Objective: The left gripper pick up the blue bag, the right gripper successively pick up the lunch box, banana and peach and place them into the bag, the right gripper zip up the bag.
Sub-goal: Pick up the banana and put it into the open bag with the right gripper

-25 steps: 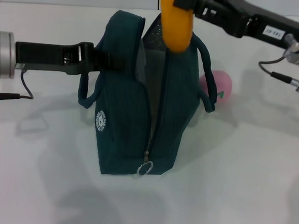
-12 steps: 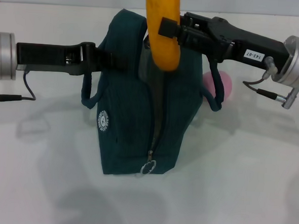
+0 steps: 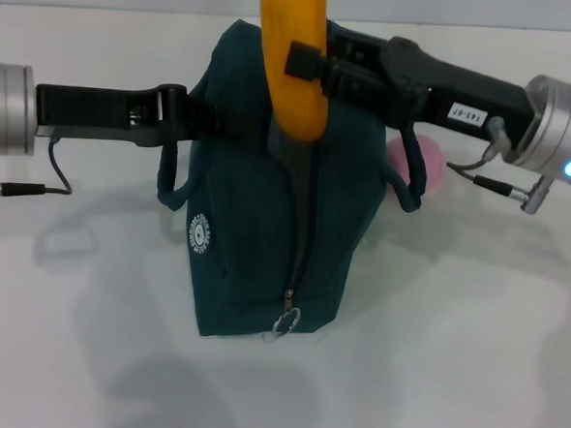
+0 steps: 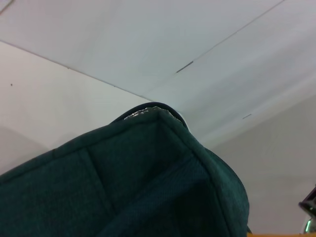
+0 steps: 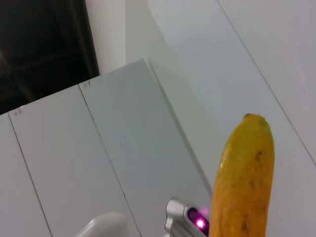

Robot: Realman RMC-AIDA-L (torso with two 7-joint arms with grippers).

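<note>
Yellow curved banana (image 3: 291, 64) hangs upright, clamped in the black right gripper (image 3: 309, 60) directly over the open dark teal fabric bag (image 3: 266, 222). The black left gripper (image 3: 199, 119) pinches the bag's upper edge.

1. The banana (image 5: 244, 182) fills the lower right part of this view. It stands nearly upright, and its lower part is cut by the picture edge.
2. Its skin is yellow-orange with some small brown marks, and its rounded tip is a little brownish.
3. Just beside the banana there is a silver metal part (image 5: 185, 219) with a small pink-purple light on it.
4. Behind are pale grey-white panels (image 5: 123, 148) with thin seams between them.
5. A dark opening (image 5: 44, 44) is in 1 corner, above the panels.
6. No fingers of the hand are visible here.
</note>
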